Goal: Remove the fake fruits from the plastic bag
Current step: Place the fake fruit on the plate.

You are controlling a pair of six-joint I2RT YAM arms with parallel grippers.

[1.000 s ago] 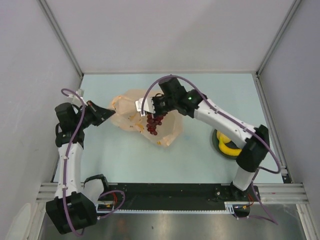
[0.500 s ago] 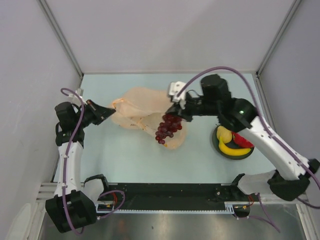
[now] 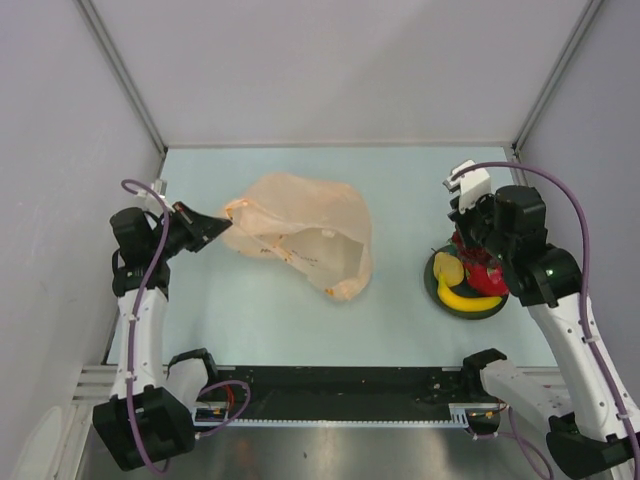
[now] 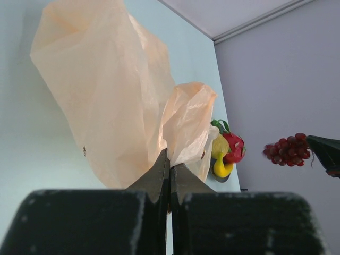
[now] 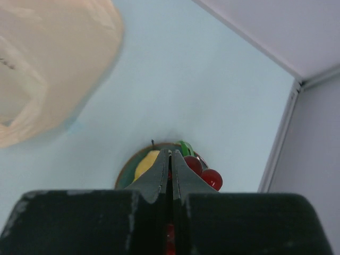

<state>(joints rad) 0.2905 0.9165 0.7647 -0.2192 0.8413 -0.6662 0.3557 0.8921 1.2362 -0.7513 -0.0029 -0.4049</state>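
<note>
The peach-orange plastic bag (image 3: pixel 300 228) lies left of centre, slack. My left gripper (image 3: pixel 218 226) is shut on its left edge; in the left wrist view the fingertips (image 4: pixel 170 159) pinch the film of the bag (image 4: pixel 106 90). My right gripper (image 3: pixel 468 236) is shut on a bunch of red grapes (image 4: pixel 287 150) and holds it high above the dark round plate (image 3: pixel 432 285). In the right wrist view the shut jaws (image 5: pixel 170 156) show grapes (image 5: pixel 204 174) beside them. On the plate lie a yellow banana (image 3: pixel 458 297), a yellow fruit (image 3: pixel 447 267) and a red fruit (image 3: pixel 488 280).
The plate (image 5: pixel 126 174) sits near the right wall's rail (image 3: pixel 540 250). Bare table lies between the bag and the plate. Grey walls close in the left, back and right sides.
My right arm has carried the grape bunch out of the bag and to the right, over the plate. The bag now looks fuller from above. My left gripper has stayed put on the bag edge.
</note>
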